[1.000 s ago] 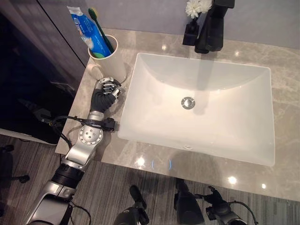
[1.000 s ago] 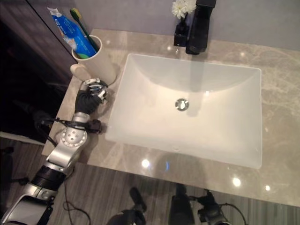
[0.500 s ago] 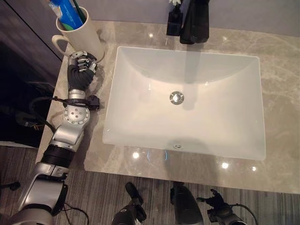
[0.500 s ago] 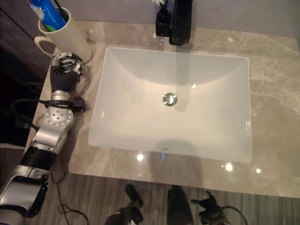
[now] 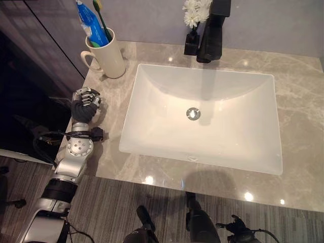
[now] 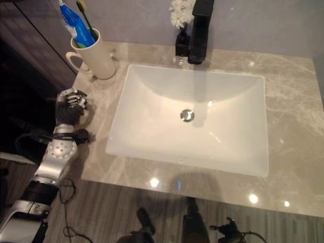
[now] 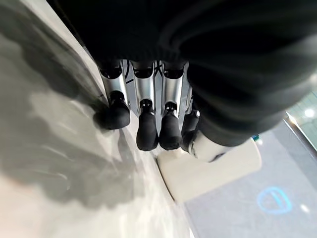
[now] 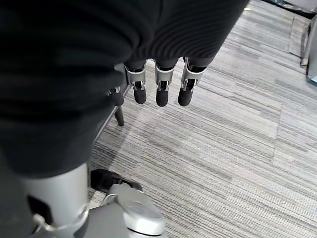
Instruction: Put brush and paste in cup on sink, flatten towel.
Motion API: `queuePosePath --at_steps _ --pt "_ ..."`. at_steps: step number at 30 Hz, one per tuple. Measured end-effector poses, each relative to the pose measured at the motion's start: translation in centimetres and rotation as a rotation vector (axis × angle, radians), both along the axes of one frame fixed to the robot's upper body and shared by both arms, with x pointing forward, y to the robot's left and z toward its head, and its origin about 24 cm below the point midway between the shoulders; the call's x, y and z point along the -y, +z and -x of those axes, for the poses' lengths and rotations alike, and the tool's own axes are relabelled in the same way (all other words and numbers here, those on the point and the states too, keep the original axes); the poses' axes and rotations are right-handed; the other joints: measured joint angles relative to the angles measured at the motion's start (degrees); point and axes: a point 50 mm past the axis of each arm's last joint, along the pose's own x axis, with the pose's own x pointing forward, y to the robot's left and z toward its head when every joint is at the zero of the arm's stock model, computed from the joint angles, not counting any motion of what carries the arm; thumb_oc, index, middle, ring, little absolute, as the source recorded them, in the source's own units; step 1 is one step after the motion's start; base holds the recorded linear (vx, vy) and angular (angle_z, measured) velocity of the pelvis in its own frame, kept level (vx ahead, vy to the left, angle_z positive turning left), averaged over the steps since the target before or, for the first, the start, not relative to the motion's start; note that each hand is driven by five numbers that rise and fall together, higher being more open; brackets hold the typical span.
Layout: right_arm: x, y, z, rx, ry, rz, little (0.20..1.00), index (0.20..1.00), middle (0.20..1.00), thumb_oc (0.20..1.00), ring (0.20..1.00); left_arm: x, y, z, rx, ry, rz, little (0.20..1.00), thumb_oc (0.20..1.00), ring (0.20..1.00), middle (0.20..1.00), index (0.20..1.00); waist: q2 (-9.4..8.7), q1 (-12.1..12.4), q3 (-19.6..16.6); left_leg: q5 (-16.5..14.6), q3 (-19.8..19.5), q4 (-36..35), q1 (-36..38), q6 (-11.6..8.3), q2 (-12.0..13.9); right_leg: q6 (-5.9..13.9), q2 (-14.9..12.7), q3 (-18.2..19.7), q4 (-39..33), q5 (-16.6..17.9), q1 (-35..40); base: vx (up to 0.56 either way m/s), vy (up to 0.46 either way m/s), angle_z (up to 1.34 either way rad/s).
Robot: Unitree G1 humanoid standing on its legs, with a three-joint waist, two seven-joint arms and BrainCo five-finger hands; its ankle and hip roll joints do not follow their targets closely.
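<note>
Marble counter (image 5: 298, 101) carries a white rectangular basin (image 5: 202, 116), with a black faucet (image 5: 211, 30) and a small flower vase (image 5: 191, 43) at its back edge. The cup (image 5: 107, 53) stands at the counter's far left corner, holding the toothbrush (image 5: 99, 15) and the toothpaste (image 5: 89, 23). My left hand (image 5: 85, 101) rests on the counter's left edge, well short of the cup, fingers (image 7: 148, 130) curled and grasping nothing. My right hand (image 8: 158, 79) hangs over striped grey floor (image 8: 237, 158), fingers relaxed and empty. Bare counter lies between my left hand and the basin.

Lower toothpaste (image 5: 92, 28) and brush, presumably inside the cup (image 5: 110, 58).
</note>
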Motion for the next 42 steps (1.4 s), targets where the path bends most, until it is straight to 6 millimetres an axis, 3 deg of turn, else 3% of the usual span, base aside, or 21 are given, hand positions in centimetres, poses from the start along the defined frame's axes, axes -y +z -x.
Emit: queuePosePath --at_steps 7,13,28,42 --pt "0.0 0.0 0.0 -0.001 0.000 0.000 1.000 1.000 1.000 1.000 1.000 0.0 1.8 -1.5 0.029 0.012 -0.008 0.200 0.200 0.200 0.200 0.200 -0.04 -0.95 -0.03 0.22 0.18 0.01 -0.97 0.04 0.07 -0.19 0.23 0.23 0.01 0.36 -1.10 0.01 -0.001 -0.02" --pt "0.0 0.0 0.0 0.002 0.001 0.000 1.000 1.000 1.000 1.000 1.000 0.7 2.2 -2.1 0.025 -0.008 -0.022 0.200 0.200 0.200 0.200 0.200 -0.04 -1.47 -0.03 0.19 0.35 0.00 -0.92 0.02 0.11 -0.13 0.31 0.49 0.01 0.30 -1.21 0.02 -0.003 -0.01" --pt "-0.2 -0.1 0.1 -0.005 0.017 0.001 1.000 1.000 1.000 1.000 1.000 -0.4 2.8 -3.1 0.017 0.095 -0.015 0.200 0.200 0.200 0.200 0.200 -0.06 -1.72 -0.05 0.45 1.74 -0.01 -0.73 -0.46 1.37 -0.47 1.83 1.45 0.01 0.38 -1.81 0.01 -0.012 -0.04" --pt "-0.4 -0.3 0.9 -0.029 0.039 0.010 1.000 1.000 1.000 1.000 1.000 -4.2 4.2 -4.1 -0.047 0.280 -0.066 0.200 0.200 0.200 0.200 0.200 -1.24 -3.41 -0.73 0.52 3.24 -0.25 -0.76 -0.83 1.61 -0.64 2.41 2.92 0.00 0.29 -2.91 0.00 -0.003 -0.05"
